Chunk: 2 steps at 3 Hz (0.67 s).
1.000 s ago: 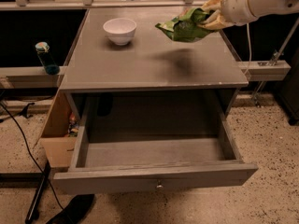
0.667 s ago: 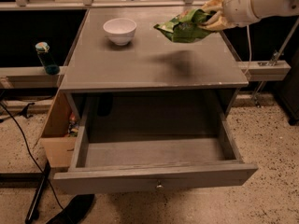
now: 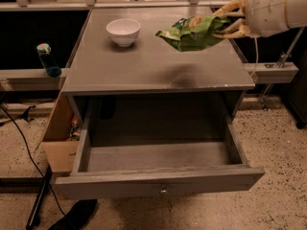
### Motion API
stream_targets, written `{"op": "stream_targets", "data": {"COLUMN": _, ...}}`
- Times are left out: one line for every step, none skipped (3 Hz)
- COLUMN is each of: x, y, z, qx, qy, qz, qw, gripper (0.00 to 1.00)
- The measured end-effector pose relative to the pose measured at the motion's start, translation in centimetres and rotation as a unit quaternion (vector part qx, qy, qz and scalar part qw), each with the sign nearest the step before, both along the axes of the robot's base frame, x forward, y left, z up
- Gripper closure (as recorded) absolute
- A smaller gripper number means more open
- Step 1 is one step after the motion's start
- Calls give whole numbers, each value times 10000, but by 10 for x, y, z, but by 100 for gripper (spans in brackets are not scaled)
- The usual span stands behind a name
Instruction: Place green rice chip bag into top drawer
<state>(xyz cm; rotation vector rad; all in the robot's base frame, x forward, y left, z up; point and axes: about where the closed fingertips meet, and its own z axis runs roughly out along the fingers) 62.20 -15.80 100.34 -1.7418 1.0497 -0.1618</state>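
The green rice chip bag (image 3: 192, 33) hangs in the air above the right half of the grey table top (image 3: 144, 66), casting a shadow on it. My gripper (image 3: 229, 21) comes in from the upper right and is shut on the bag's right end, its tan fingers (image 3: 234, 7) around it. The top drawer (image 3: 158, 176) stands pulled out below the table top, open and empty inside, with a small metal knob (image 3: 164, 190) on its flat front.
A white bowl (image 3: 123, 31) sits at the back left of the table top. A tan cardboard box (image 3: 60, 138) stands on the floor left of the drawer. A blue bottle (image 3: 48, 60) stands on a ledge at the left. Cables run across the speckled floor.
The gripper with the bag has shifted toward the front over the table top. The drawer and bowl have not moved.
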Motion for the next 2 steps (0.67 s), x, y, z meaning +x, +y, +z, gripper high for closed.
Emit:
{"op": "stream_targets", "data": {"x": -49, "y": 2, "z": 11, "qx": -33, "qy": -383, "qz": 545, "qw": 9978, "gripper": 100}}
{"op": "stream_targets", "data": {"x": -93, "y": 7, "z": 6, "qx": -350, "qy": -881, "qz": 949, "qw": 9910, "gripper": 100}}
